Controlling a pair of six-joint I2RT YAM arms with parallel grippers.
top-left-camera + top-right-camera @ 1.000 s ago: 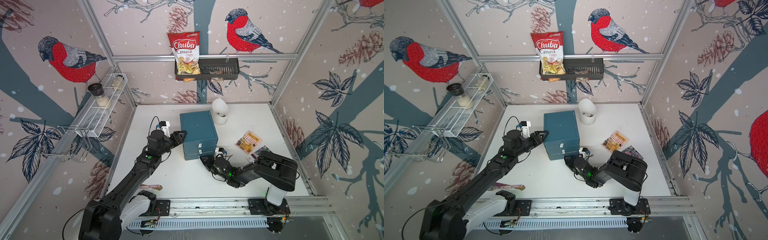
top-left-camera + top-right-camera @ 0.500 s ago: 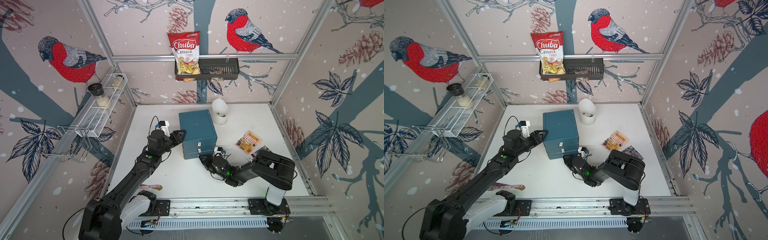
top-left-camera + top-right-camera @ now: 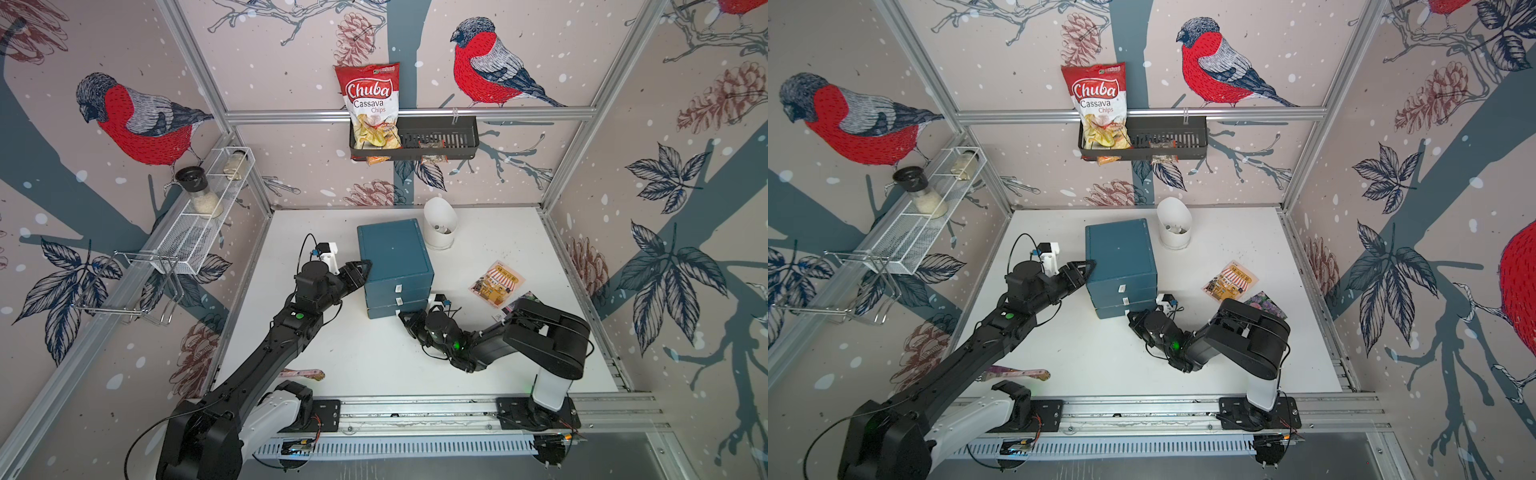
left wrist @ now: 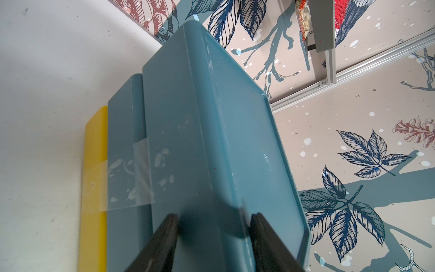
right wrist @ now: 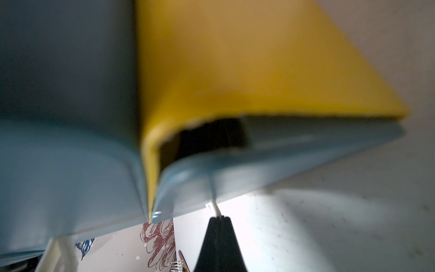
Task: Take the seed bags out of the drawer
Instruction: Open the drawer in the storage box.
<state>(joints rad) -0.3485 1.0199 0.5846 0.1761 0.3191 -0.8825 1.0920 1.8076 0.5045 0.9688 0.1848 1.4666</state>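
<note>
I see a teal-blue drawer unit (image 3: 395, 253) with a yellow base (image 4: 94, 164) and a white pull tab (image 5: 214, 207). The worktop (image 3: 374, 357) is plain white. The orange-yellow seed bag (image 3: 496, 284) carries a striped awning drawing; the purple-pink seed bag (image 3: 1265, 302) is flowered. My left tool (image 4: 213, 215) and right tool (image 5: 220, 217) are both black.

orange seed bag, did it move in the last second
No. The orange seed bag keeps the same place relative to the white cup.
</note>
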